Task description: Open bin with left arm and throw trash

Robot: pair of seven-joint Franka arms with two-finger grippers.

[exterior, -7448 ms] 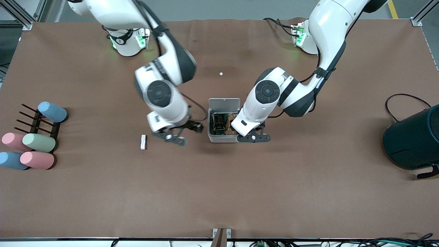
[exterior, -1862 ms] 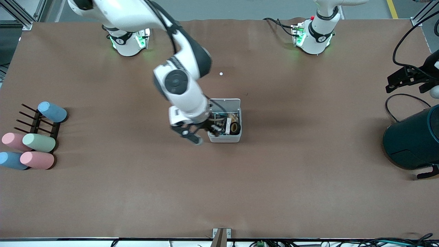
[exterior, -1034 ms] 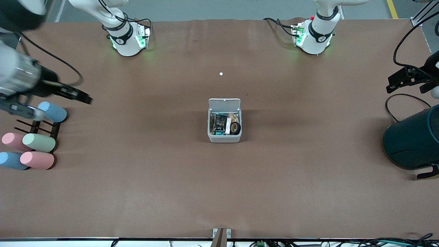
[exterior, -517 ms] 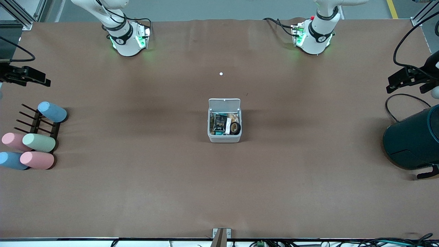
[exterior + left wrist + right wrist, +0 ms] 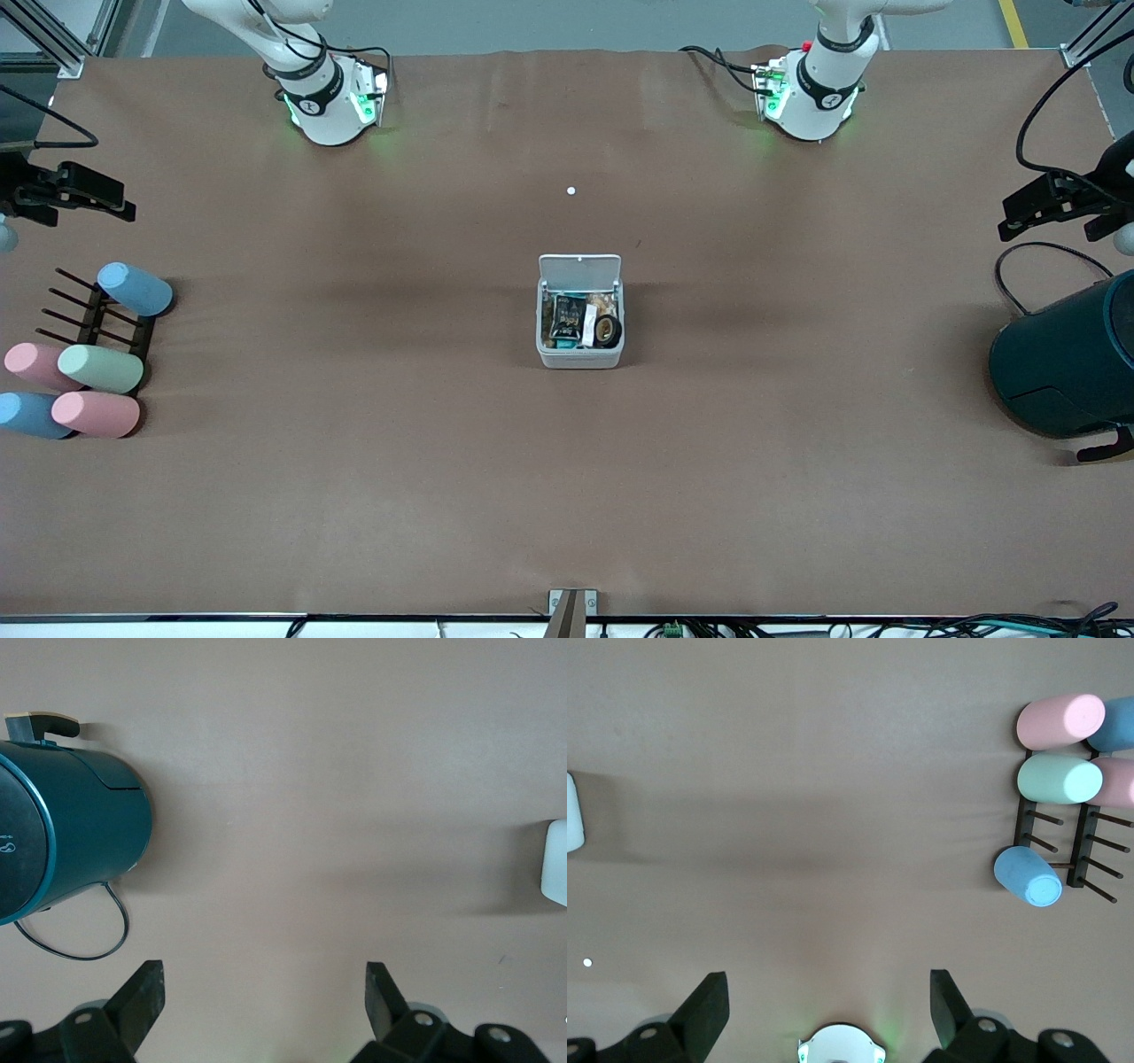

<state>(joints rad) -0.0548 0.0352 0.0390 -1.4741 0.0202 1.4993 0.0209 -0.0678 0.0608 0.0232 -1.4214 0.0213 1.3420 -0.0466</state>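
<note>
The small white-grey bin [image 5: 579, 358] stands mid-table with its lid [image 5: 580, 268] up. Inside lie the black shiny wrapper [image 5: 566, 317], the white bar [image 5: 589, 325] and the black tape ring [image 5: 608, 331]. My left gripper [image 5: 1004, 221] is open and empty, in the air over the left arm's end of the table, by the teal container. My right gripper [image 5: 113, 198] is open and empty over the right arm's end, above the cylinder rack. Each is open in its own wrist view, left [image 5: 263, 992] and right [image 5: 827, 1001]. The bin's edge shows in both wrist views [image 5: 556, 864] [image 5: 571, 811].
A large dark teal round container [image 5: 1067, 359] with a black cable lies at the left arm's end, also in the left wrist view [image 5: 62, 842]. Pastel cylinders on a black rack [image 5: 93, 368] sit at the right arm's end [image 5: 1059, 780]. A tiny white dot [image 5: 570, 190] lies farther from the front camera than the bin.
The white bar went from the table into the bin. Both arms left the bin, which stays open; the right gripper swung out to its end of the table and has nearly stopped.
</note>
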